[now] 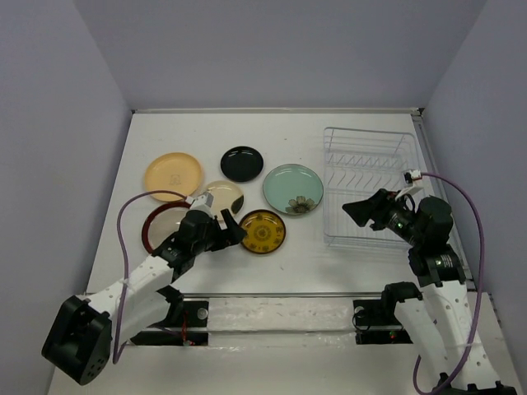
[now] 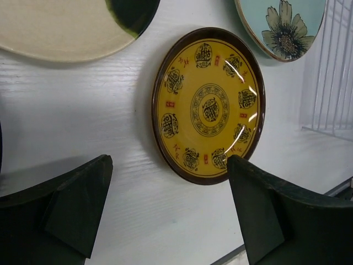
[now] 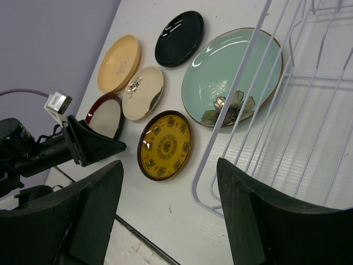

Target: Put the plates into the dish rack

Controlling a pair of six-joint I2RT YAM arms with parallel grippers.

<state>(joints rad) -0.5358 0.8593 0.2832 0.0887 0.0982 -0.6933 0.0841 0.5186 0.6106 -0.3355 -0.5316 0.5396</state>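
Facing amber plate (image 2: 208,106): left hand (image 2: 170,161), splayed wide

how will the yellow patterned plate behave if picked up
The yellow patterned plate looks rigid, maybe glazed ceramic, so breakable. Its glossy glare suggests it could slip. Lying flat on the table, its rim seems hard to grip.

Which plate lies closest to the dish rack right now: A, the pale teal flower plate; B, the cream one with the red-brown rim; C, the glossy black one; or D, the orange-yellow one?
A: the pale teal flower plate lies just beside the left side of the dish rack, nearer than any other plate.
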